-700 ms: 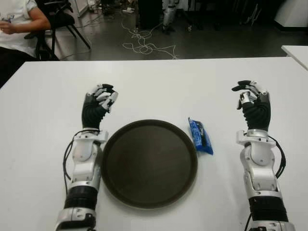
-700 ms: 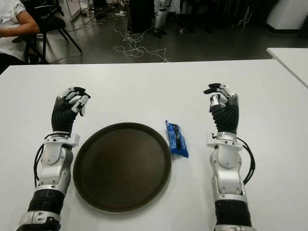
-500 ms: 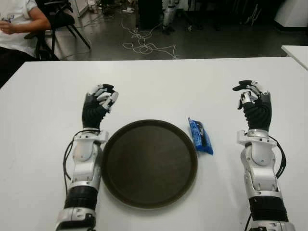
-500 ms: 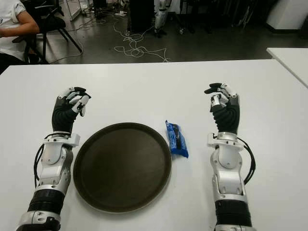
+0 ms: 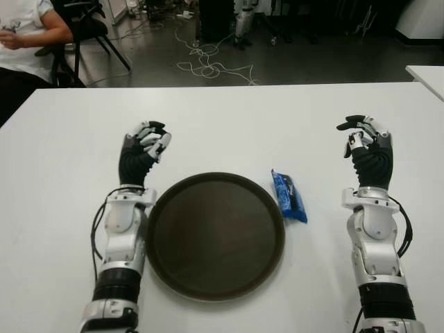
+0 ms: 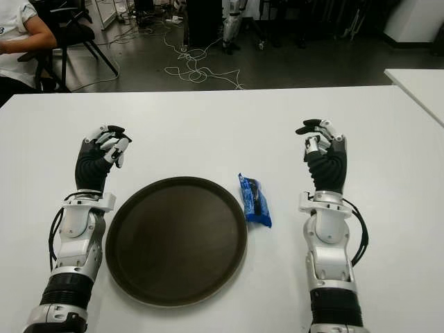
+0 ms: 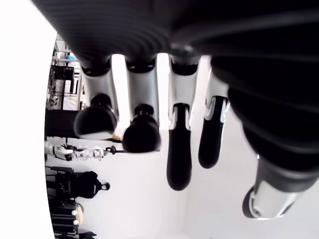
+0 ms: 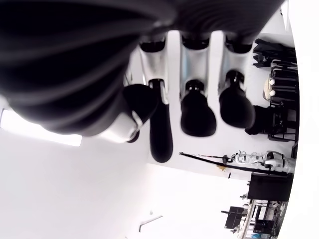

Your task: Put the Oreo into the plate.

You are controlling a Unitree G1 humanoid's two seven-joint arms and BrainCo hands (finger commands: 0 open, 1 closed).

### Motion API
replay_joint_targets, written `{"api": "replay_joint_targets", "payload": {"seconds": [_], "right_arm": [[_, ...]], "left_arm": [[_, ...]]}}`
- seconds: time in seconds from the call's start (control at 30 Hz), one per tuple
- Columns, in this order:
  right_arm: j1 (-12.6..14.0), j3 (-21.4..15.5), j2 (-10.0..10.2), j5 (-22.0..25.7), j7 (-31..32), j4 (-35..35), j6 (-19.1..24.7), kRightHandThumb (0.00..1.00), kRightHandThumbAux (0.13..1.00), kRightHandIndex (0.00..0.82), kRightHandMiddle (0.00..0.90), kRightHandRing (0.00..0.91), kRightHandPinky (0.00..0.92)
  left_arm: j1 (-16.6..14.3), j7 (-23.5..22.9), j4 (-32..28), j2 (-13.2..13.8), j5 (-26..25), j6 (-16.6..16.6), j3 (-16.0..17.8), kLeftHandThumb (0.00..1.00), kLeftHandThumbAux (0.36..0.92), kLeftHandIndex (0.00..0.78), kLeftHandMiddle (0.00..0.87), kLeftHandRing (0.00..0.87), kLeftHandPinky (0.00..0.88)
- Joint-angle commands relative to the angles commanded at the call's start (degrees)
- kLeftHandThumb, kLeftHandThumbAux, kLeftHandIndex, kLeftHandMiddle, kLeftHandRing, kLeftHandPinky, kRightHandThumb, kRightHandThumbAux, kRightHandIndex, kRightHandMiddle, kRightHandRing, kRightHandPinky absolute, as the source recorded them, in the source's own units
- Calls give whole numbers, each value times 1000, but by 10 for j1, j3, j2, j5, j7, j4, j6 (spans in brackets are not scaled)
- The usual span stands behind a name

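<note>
Your right hand [image 5: 365, 142] is raised off the white table [image 5: 229, 125], fingers loosely curled over an empty palm, and its wrist view shows nothing between them. That looks like a ready pose: the hand is up where it can swing inward without dragging across the surface. Just inward of it, off its thumb side, the blue Oreo [image 5: 288, 196] packet lies flat on the table. It is near the forearm but apart from the fingers, with its long side running beside the rim of the dark round plate [image 5: 173, 267]. The packet is close to the rim but still outside it, so nothing is done yet. Beyond the plate, your left hand [image 5: 142, 149] mirrors the pose, half-curled and holding nothing. Compared with the earlier frame, the right hand has drifted a touch outward; the packet, plate and left hand have not moved
</note>
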Motion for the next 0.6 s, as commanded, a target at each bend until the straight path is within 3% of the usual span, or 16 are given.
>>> {"api": "replay_joint_targets", "payload": {"seconds": [0.6], "right_arm": [[-2,0,-4,-14,-11,4,8,854,680,402,499,776,786]], "left_arm": [[-2,9,8,0,9,-3,0,855,663,411,529,807,825]]}}
